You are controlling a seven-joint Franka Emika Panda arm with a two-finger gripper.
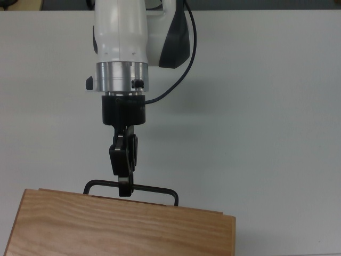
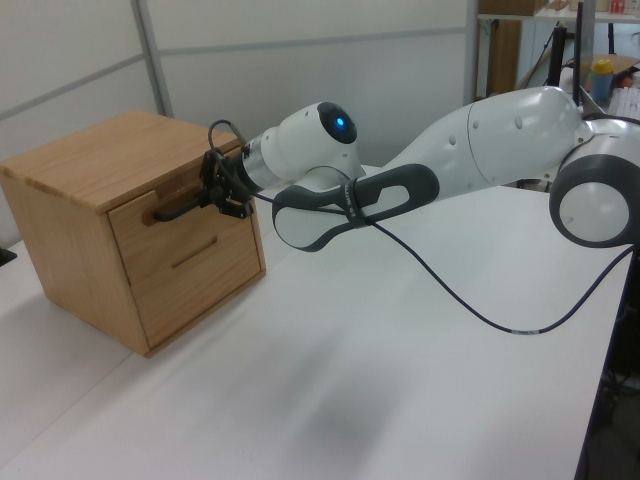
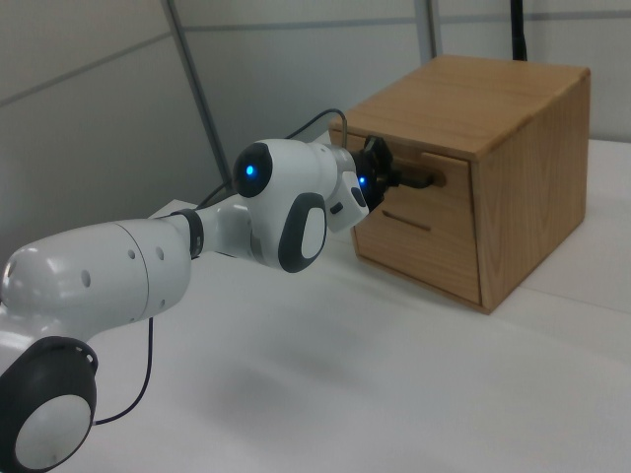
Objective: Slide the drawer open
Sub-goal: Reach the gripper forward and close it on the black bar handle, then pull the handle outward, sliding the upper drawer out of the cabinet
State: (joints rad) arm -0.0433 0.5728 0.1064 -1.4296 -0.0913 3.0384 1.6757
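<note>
The drawer (image 2: 140, 232) is the upper one of a light wood cabinet (image 2: 90, 160), and its front sits flush with the cabinet face. Its thin black bar handle (image 1: 154, 189) sticks out from the cabinet's front edge in the top view. My gripper (image 1: 125, 188) reaches down onto that bar a little left of its middle in the top view. In the left view my gripper (image 2: 215, 185) meets the handle (image 2: 175, 207) near its middle. The right view shows the gripper (image 3: 380, 175) against the drawer front (image 3: 454, 197), with the handle (image 3: 426, 181) poking out beside it.
A second drawer (image 2: 195, 275) lies below the first one. The cabinet stands on a white table (image 2: 400, 340). A black cable (image 2: 470, 300) hangs from the arm over the table. Wall panels (image 2: 300, 60) rise behind it.
</note>
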